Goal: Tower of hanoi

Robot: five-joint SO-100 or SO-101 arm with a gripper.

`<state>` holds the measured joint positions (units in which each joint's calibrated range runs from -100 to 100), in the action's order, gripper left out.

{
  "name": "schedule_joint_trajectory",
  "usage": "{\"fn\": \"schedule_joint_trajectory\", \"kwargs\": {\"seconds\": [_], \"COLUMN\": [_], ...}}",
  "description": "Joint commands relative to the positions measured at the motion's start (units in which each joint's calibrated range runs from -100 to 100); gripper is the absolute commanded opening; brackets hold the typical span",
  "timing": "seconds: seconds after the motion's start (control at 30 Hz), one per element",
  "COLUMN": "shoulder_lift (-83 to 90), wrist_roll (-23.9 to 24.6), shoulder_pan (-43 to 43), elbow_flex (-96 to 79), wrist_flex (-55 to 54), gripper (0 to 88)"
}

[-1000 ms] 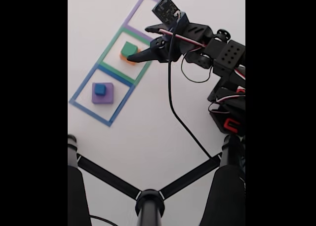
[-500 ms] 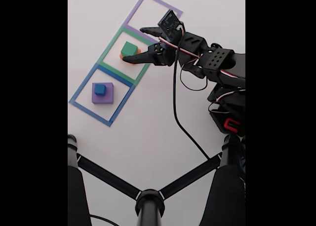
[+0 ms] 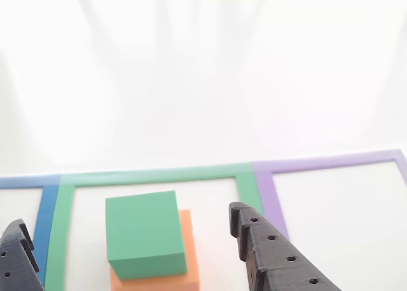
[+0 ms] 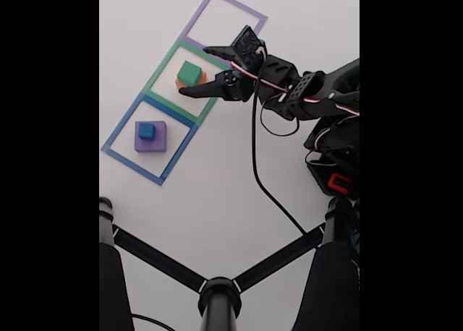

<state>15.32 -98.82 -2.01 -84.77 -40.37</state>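
In the fixed view, the blue cube [image 4: 147, 131] sits atop the purple block [image 4: 150, 137] inside the blue outline [image 4: 119, 129]. Farther on, the gripper [image 4: 194, 69], jaws spread wide, flanks the green block [image 3: 142, 232] stacked on the orange block [image 3: 186, 265] within the green outline [image 3: 152, 175].

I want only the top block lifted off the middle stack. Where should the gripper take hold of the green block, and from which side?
Grip the green block on its two opposite flat sides, above the orange block beneath it, coming down from above. The open gripper already straddles it, a finger on each side in the other view. Staying high probably avoids catching the wider orange base.
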Motion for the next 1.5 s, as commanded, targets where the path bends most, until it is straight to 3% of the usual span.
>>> {"fn": "schedule_joint_trajectory", "kwargs": {"seconds": [0.0,1.1,1.47], "shoulder_lift": [-2.5,-14.4,-16.1], "wrist_roll": [-1.2,-1.2,-1.2], "shoulder_pan": [1.2,3.3,3.8], "elbow_flex": [2.4,6.8,8.8], "wrist_flex": [-3.7,-8.7,-8.9], "gripper": [38.2,38.0,32.3]}}
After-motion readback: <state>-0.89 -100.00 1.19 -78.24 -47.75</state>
